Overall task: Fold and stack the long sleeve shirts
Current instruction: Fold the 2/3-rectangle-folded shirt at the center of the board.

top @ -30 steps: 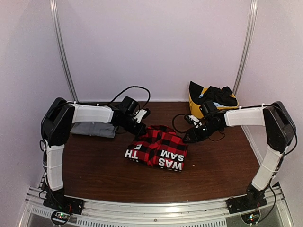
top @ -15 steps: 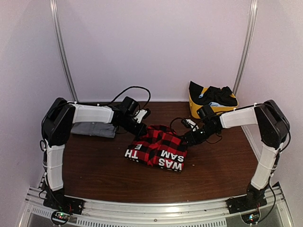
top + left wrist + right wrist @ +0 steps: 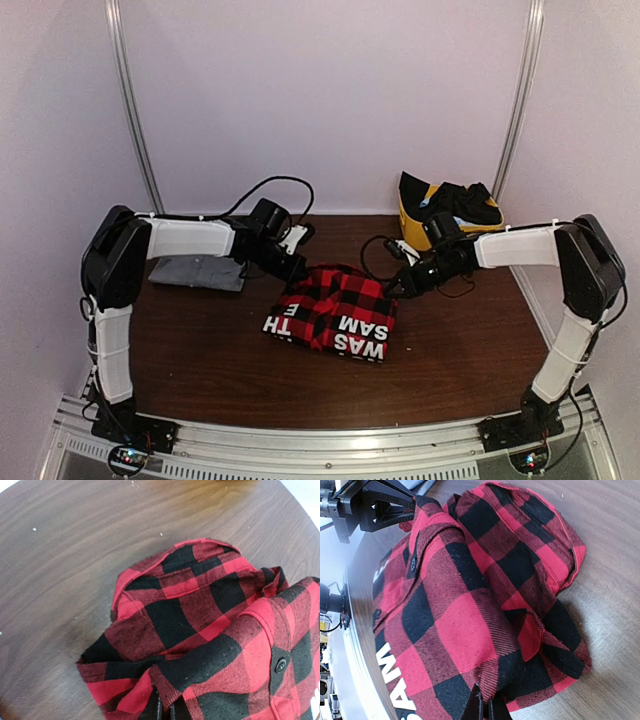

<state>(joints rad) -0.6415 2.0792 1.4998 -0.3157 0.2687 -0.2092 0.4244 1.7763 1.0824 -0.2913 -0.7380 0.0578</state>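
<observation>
A red-and-black check flannel shirt lies bunched and folded mid-table, white lettering along its near edge. My left gripper is shut on the shirt's far left corner; in the left wrist view the cloth covers the fingertips. My right gripper is shut on the far right edge, the fabric pinched between its black fingertips. A grey shirt lies flat at the left, partly hidden under the left arm.
A yellow bin holding dark cloth stands at the back right corner. Black cables trail over the table behind the flannel shirt. The left gripper's black body shows at the top left of the right wrist view.
My right gripper stayed at the flannel's right edge, its arm shifting only slightly. The left arm shifted slightly, still holding its corner.
</observation>
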